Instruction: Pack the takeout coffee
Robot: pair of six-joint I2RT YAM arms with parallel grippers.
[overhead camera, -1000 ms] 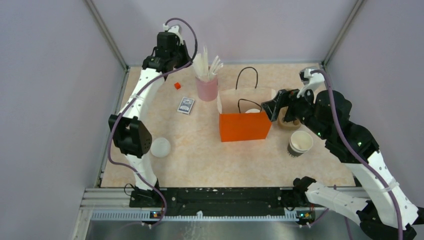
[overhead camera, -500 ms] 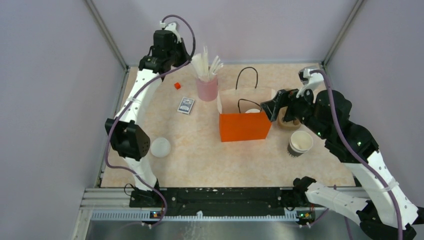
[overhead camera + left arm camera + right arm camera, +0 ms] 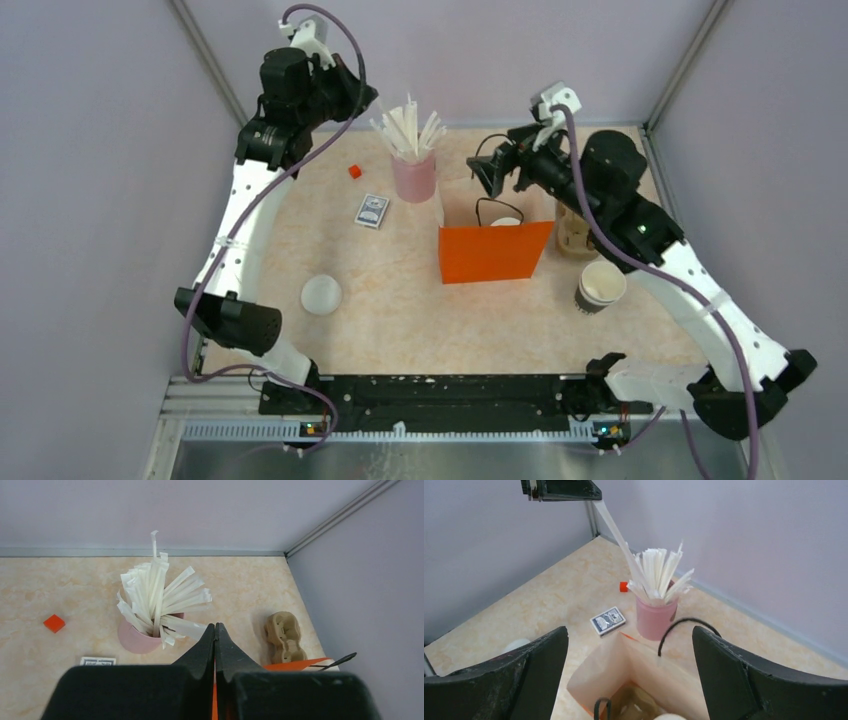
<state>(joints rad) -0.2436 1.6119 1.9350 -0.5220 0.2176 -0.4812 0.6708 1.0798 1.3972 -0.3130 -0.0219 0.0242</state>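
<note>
Left gripper (image 3: 215, 630) pinches a white paper-wrapped straw (image 3: 610, 522) above the pink plastic cup (image 3: 413, 180). Right gripper (image 3: 630, 630) is spread wide and hovers over the orange paper bag (image 3: 490, 255), which holds the white-lidded takeout coffee (image 3: 505, 221).

White arms (image 3: 247, 195) carry black joints (image 3: 235, 322), purple cables (image 3: 184, 335).

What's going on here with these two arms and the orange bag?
The takeout coffee sits inside the orange bag, only its white lid showing. The right gripper hovers open above the bag's mouth. The left gripper, raised high, is shut on a wrapped straw whose lower end is among the others in the pink cup. A lidless cup and a loose lid sit apart from the bag.
</note>
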